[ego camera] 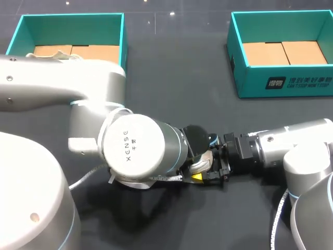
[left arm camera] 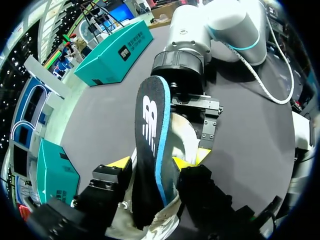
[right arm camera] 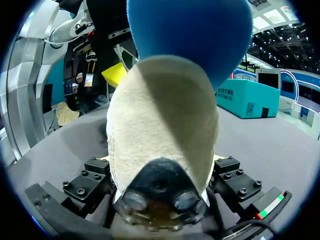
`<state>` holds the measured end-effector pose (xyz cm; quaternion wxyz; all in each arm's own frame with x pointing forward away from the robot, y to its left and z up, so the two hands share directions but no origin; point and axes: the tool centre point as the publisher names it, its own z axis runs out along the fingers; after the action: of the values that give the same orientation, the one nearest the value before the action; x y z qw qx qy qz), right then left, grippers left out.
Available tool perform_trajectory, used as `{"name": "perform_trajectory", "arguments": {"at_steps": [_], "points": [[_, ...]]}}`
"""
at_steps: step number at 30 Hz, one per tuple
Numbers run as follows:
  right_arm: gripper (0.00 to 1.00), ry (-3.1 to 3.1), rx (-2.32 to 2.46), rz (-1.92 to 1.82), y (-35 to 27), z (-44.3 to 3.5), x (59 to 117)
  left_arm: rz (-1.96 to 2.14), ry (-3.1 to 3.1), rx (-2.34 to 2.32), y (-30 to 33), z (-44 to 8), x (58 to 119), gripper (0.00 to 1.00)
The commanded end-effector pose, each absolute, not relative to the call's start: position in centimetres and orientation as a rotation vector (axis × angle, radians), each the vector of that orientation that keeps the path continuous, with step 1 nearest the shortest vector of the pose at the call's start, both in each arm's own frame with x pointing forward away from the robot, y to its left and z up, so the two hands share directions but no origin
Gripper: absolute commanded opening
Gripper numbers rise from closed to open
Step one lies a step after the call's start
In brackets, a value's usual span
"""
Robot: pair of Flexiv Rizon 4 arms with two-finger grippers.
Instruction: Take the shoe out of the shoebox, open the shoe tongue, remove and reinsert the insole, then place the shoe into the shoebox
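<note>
Left wrist view: left jaws pinch the insole, right jaws clamp the shoe.

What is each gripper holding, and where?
Left gripper pinches the insole low down, just above the shoe; right gripper clamps the shoe at one end.

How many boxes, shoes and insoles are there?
shoeboxes: 2 (left shoebox, right shoebox)
shoe: 1
insole: 1
Total: 4
</note>
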<state>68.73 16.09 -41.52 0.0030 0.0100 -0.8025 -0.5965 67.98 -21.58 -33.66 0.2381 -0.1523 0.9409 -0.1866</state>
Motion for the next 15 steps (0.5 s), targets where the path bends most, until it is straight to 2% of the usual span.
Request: {"name": "perform_trajectory", "arguments": {"at_steps": [1, 15], "points": [[0.00, -2.520, 0.032, -1.864, 16.1, -41.6, 68.7, -0.518, 2.558, -0.421, -21.7, -34.3, 67.8, 0.48], [0.00, -2.520, 0.032, -1.864, 16.1, -41.6, 68.7, -0.605, 2.548, -0.438, -21.4, -35.1, 69.2, 0.41]]}}
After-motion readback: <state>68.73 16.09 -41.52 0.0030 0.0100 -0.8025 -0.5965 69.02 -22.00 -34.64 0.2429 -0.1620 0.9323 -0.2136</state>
